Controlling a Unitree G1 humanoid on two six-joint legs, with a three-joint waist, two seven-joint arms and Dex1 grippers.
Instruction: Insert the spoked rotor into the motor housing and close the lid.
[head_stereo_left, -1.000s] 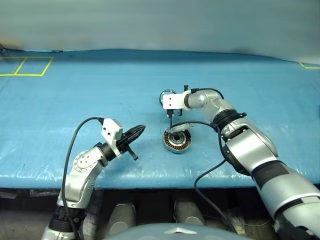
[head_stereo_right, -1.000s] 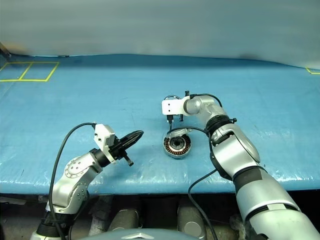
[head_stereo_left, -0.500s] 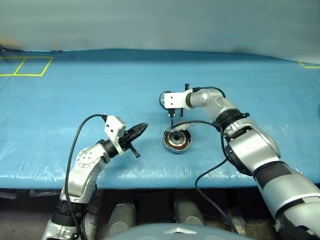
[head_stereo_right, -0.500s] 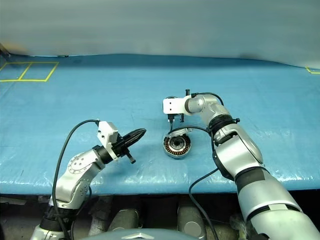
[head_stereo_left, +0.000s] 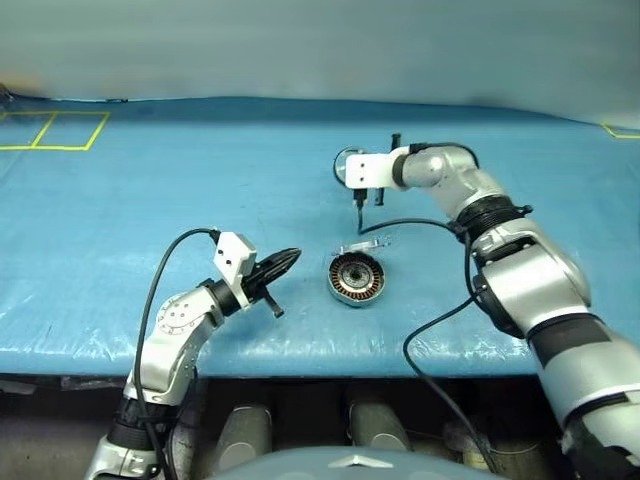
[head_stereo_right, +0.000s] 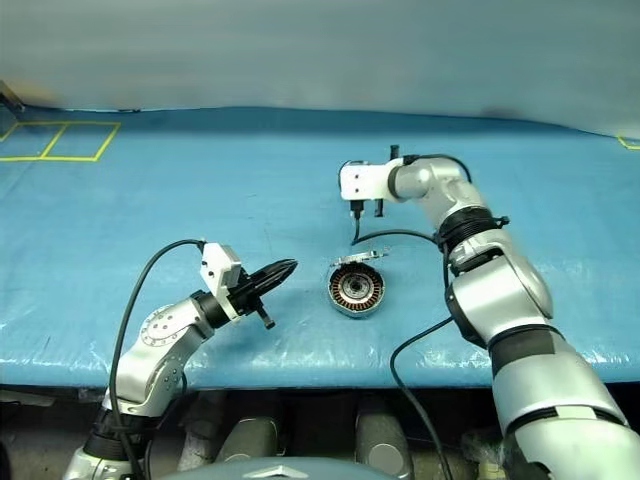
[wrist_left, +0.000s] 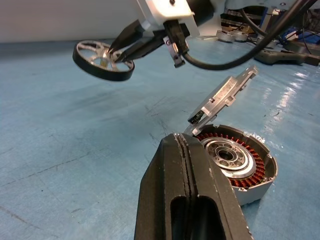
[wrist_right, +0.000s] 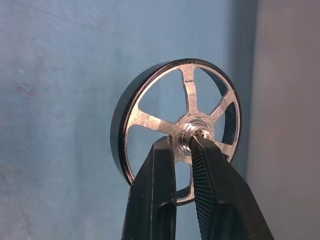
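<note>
One motor housing (head_stereo_left: 355, 279) on the blue surface (head_stereo_left: 150, 190), near the front edge, open at the top: ring of copper-coloured windings around a pale metal centre with a dark bore, nothing else seated inside. One lid (wrist_left: 225, 95) tipped up at the far rim of the housing, leaning at a slant, lower edge touching the can. One spoked rotor (wrist_right: 176, 131) held in the air beyond the housing and a little above the surface, black rim, pale spokes, pinched at the centre hub between the right gripper (wrist_right: 183, 145) fingers, jaws nearly closed on the hub. Seen from the left wrist, rotor (wrist_left: 103, 60) hanging clear of both housing and lid, with open blue cover beneath it. Left gripper (head_stereo_left: 283, 262) fully closed, holding nothing, level, just beside the housing on the robot's left and near the front edge. Wide bare room on the surface to the left, to the right and toward the far edge; yellow tape lines (head_stereo_left: 55, 130) at the far left corner. Two grippers, one housing, one lid, one rotor.
</note>
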